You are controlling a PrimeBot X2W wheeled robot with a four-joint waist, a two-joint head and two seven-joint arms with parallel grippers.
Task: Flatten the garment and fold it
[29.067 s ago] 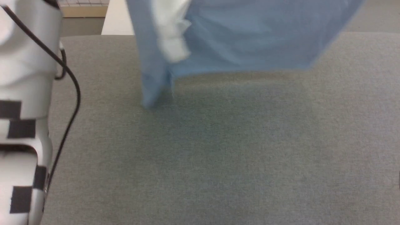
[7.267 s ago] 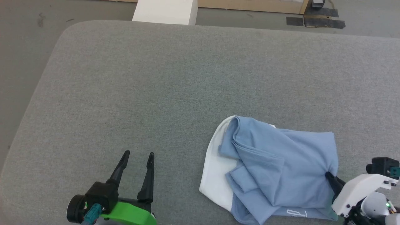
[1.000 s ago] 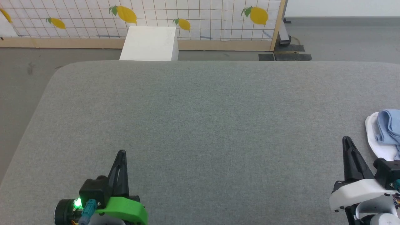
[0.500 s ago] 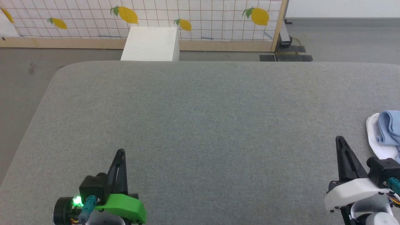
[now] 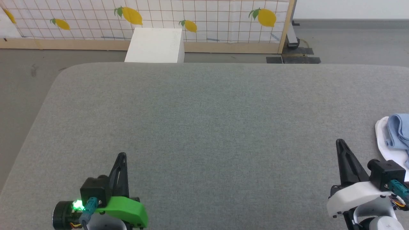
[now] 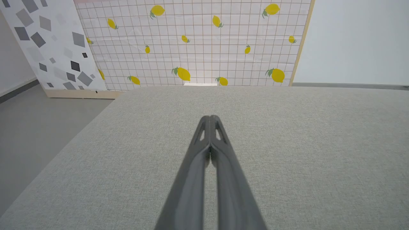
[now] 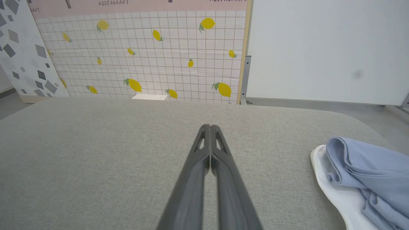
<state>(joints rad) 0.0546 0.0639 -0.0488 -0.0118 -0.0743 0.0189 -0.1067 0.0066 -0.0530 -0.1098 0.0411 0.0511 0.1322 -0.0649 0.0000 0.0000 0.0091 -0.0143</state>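
The garment (image 5: 396, 132), light blue with a white part under it, lies bunched at the right edge of the grey table (image 5: 204, 121); in the right wrist view the garment (image 7: 367, 172) sits to the right of my fingers. My right gripper (image 5: 339, 142) is shut and empty, a short way left of the cloth and not touching it; its fingertips (image 7: 210, 126) meet over bare table. At the lower left my left gripper (image 5: 121, 155) is shut with nothing in it, fingertips (image 6: 210, 117) pressed together above the table.
Beyond the table's far edge stands a white box (image 5: 155, 44) on the floor. A lemon-patterned grid panel (image 5: 159, 19) in a wooden frame lines the back. The table's left corner is rounded, with grey floor (image 5: 22, 83) beside it.
The right gripper has drifted left and well down, away from the garment. The head view has shifted a little. The left gripper has also moved well down.
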